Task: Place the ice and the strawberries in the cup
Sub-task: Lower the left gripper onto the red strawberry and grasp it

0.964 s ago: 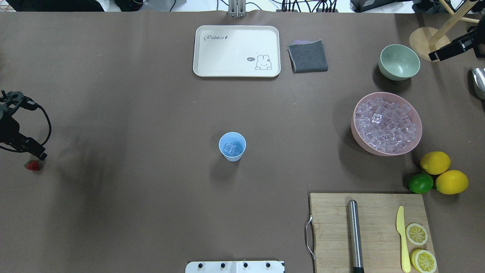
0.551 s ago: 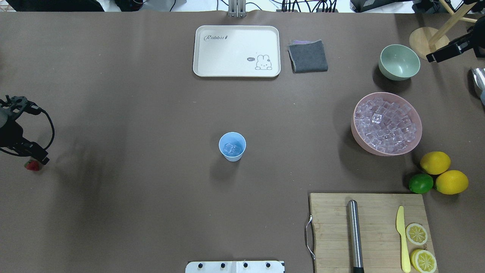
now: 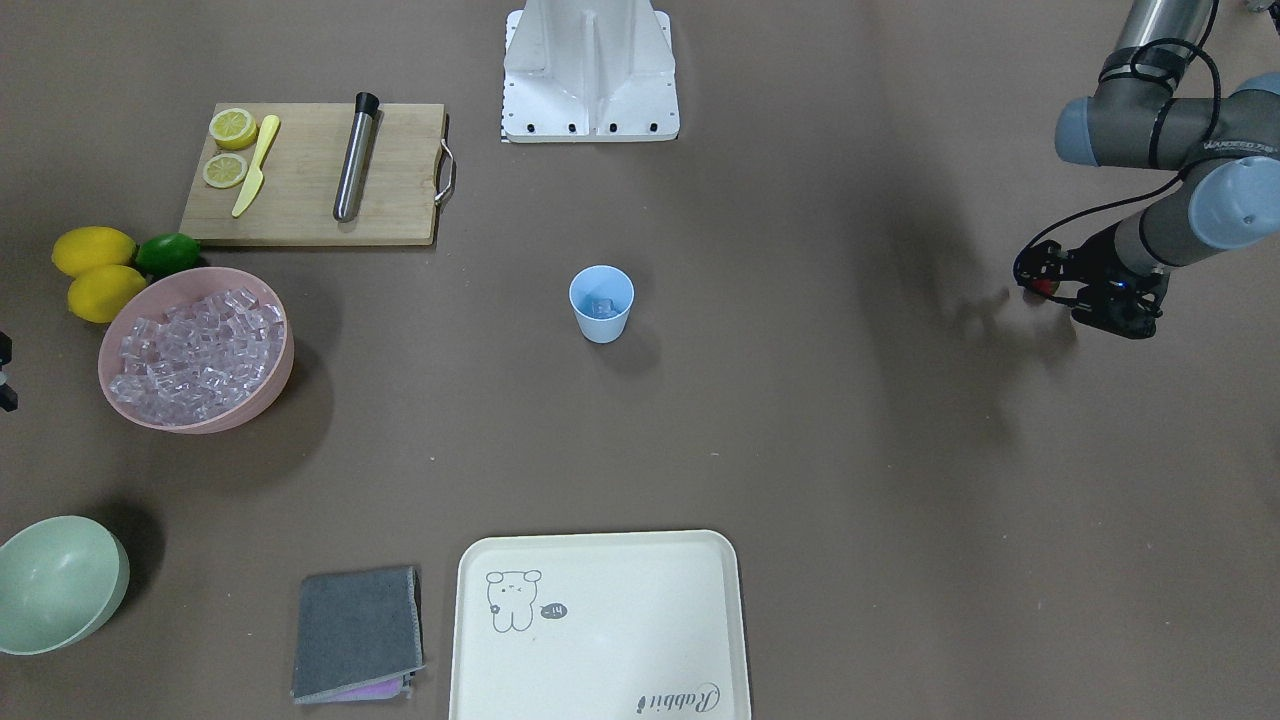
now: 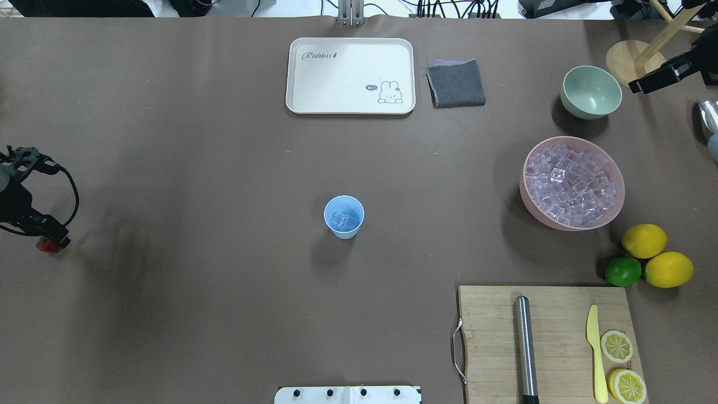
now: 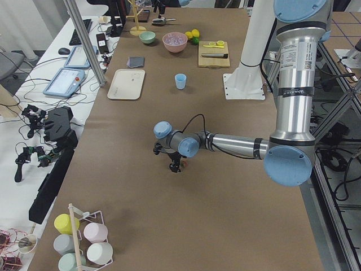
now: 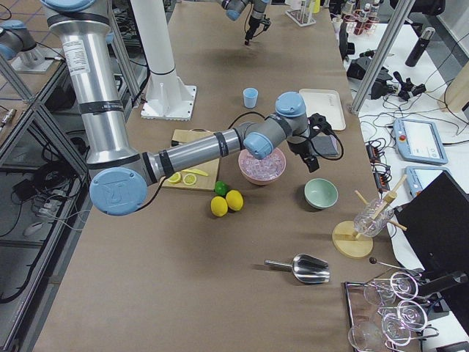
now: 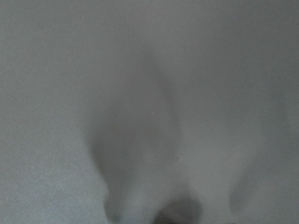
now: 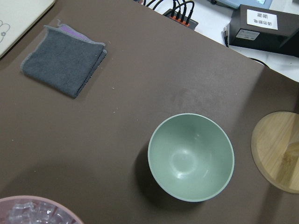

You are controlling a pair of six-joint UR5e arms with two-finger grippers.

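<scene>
Although the left jaws sit low over the strawberry at the left end of the desk, the red fruit peeking out beside them, it cannot be told whether they are clenched on it. The right jaws hang near the pale green bowl, wide open and empty. Well apart from both, the cup stands mid-desk with ice cubes inside.

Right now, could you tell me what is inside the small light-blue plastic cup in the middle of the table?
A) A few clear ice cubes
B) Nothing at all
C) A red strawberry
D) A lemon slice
A: the overhead view shows clear ice cubes at the bottom of the light-blue cup, while the red strawberry is far off toward the table's left end.
</scene>
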